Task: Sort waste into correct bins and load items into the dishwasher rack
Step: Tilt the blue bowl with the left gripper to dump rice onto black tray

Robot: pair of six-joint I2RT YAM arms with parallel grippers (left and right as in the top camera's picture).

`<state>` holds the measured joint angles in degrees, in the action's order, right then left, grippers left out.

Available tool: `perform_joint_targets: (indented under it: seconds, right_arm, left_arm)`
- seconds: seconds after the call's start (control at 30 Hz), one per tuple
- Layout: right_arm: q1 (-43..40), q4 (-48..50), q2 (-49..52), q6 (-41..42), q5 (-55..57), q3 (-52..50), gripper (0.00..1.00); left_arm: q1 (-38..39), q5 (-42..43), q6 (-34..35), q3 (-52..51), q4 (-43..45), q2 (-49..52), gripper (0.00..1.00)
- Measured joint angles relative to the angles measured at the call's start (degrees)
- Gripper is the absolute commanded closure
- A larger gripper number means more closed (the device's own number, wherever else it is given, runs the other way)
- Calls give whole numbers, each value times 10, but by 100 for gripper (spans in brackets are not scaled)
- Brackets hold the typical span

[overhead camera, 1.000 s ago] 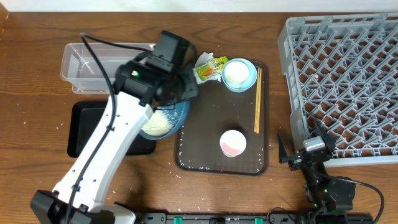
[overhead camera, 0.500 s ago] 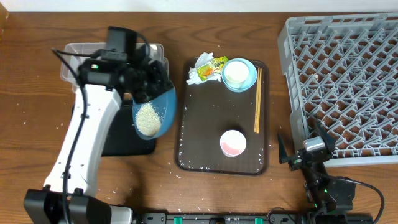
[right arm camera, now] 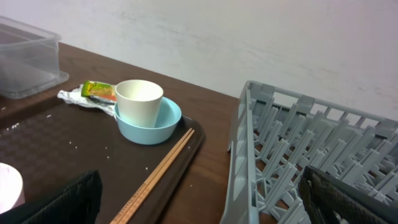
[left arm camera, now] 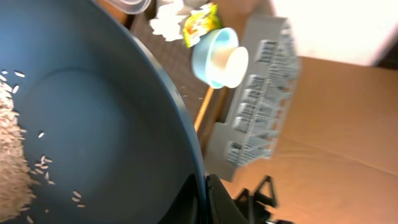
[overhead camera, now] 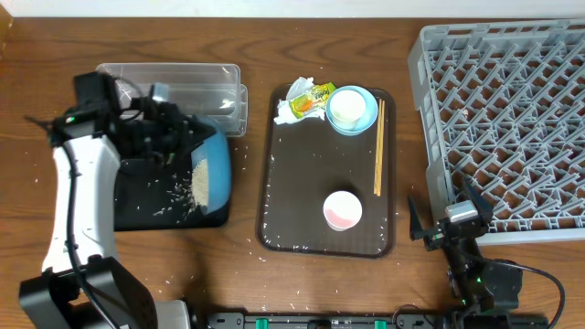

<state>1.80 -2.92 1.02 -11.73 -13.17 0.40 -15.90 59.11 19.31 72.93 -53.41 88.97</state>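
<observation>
My left gripper [overhead camera: 183,139] is shut on the rim of the large blue bowl [overhead camera: 214,169] and holds it tipped on its side over the black tray [overhead camera: 137,215]. Rice [overhead camera: 196,183] slides from the bowl onto that tray. In the left wrist view the fingers [left arm camera: 205,199] pinch the bowl's rim [left arm camera: 180,124], with rice [left arm camera: 12,168] at the left. The clear tub [overhead camera: 174,84] stands behind. A white cup [overhead camera: 345,106] sits in the small light-blue bowl [overhead camera: 366,117]. The pink cup [overhead camera: 343,210], chopsticks [overhead camera: 378,146], wrapper [overhead camera: 309,100] and napkin [overhead camera: 297,88] are nearby. My right gripper [overhead camera: 445,224] is open and empty.
The dark brown serving tray [overhead camera: 302,183] holds the cups, small bowl and chopsticks. The grey dishwasher rack [overhead camera: 512,119] fills the right side and shows close in the right wrist view [right arm camera: 311,162]. Loose rice grains lie on the wood around both trays.
My left arm swung the blue bowl a little further left over the black tray and tipped it. Rice has spilled onto the black tray. The right arm has not moved.
</observation>
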Motion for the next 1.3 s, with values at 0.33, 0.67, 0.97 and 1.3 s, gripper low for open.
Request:
perform_joint_targets:
  seconds: [0.33,0.67,0.97,1.3]
  right_arm:
    - [0,0,0,0,0,0,1]
    - [0,0,0,0,0,0,1]
    - [0,0,0,0,0,0,1]
    - [0,0,0,0,0,0,1]
  left_arm:
    - [-120,174,-69,-53,1,0,94]
    - [-206,275,-99,-95,-21,0,94]
    - [-230,284,-119,-99,-60,0,94]
    - [-230,290,-176,-99,-105,-12,94]
